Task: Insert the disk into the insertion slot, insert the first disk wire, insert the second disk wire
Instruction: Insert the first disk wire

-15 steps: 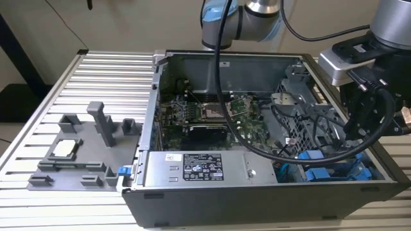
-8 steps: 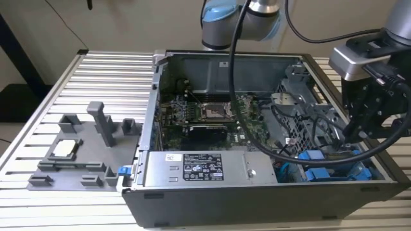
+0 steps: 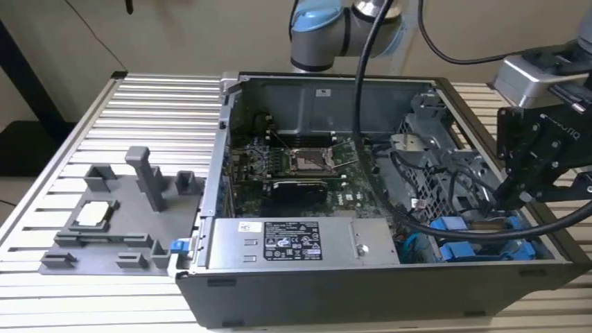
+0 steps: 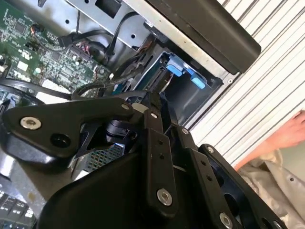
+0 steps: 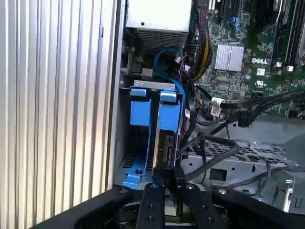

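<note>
The disk [image 5: 167,125], a drive in a blue frame [image 3: 462,248], sits inside the insertion slot [image 5: 117,138], a grey sheet-metal bay in the case's near corner on the exterior view's right. A second blue frame [image 5: 140,109] stands beside it. My gripper [image 5: 167,174] reaches down into the case [image 3: 507,199] at the disk's exposed end. Its fingers [image 4: 153,125] are drawn together on the connector of a black disk wire [image 5: 209,160], which curls away over the neighbouring metal cage. In the second wrist view the tips [image 4: 155,98] meet at the drive's edge.
The open case [image 3: 306,288] lies on a slatted metal table [image 3: 157,97], with a green circuit board [image 3: 296,166], a labelled power supply [image 3: 291,243] and loose black cables [image 3: 434,187]. A grey fixture [image 3: 120,215] stands on the exterior view's left. A person's hand [image 4: 290,133] shows beyond the case.
</note>
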You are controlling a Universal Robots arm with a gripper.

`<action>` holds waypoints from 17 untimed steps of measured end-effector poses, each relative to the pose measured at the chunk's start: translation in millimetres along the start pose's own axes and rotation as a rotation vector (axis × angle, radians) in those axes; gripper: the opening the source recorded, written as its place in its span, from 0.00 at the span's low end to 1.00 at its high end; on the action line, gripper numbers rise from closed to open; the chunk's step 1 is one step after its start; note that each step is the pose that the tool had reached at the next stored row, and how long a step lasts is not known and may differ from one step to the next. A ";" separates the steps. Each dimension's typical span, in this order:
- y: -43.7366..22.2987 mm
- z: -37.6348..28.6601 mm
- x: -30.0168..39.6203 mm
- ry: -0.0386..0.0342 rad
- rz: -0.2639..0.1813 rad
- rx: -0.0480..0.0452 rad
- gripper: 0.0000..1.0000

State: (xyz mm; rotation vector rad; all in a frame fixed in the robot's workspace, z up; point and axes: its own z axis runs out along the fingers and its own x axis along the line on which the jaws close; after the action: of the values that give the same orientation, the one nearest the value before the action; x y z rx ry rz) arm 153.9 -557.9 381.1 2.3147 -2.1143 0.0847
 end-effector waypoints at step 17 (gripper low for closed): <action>-3.2 4.3 0.1 0.0013 -0.001 -0.0105 0.19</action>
State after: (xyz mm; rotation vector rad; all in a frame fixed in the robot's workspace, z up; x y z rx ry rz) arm 157.2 -557.9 377.0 2.3087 -2.1083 0.0749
